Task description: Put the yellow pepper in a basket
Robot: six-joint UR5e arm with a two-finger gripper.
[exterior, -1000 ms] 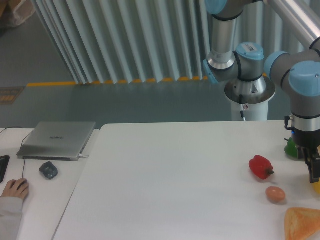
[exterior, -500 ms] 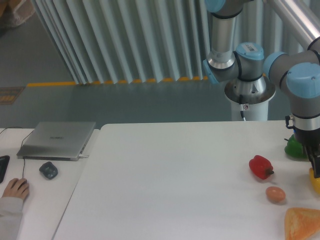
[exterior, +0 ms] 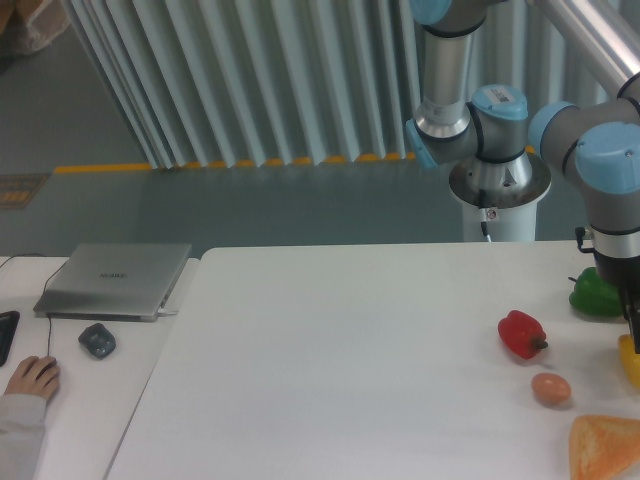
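Drifting right toward the frame edge, the gripper (exterior: 634,325) now uncovers more of the green pepper (exterior: 597,293) and hangs over the yellow pepper (exterior: 630,361), its fingers cut off so I cannot tell their state, suggesting the grasp is still being lined up.

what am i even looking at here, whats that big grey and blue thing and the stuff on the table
It is a robot arm, seen by one fixed camera facing the white table. Its pincer is at the right edge, mostly out of frame, so whether it is open or shut cannot be told. Just below it sits the yellow pepper, only partly visible. Nearby lie a green pepper, a red pepper, an egg and an orange object. At left are a closed laptop, a mouse and a person's hand. No basket shows.
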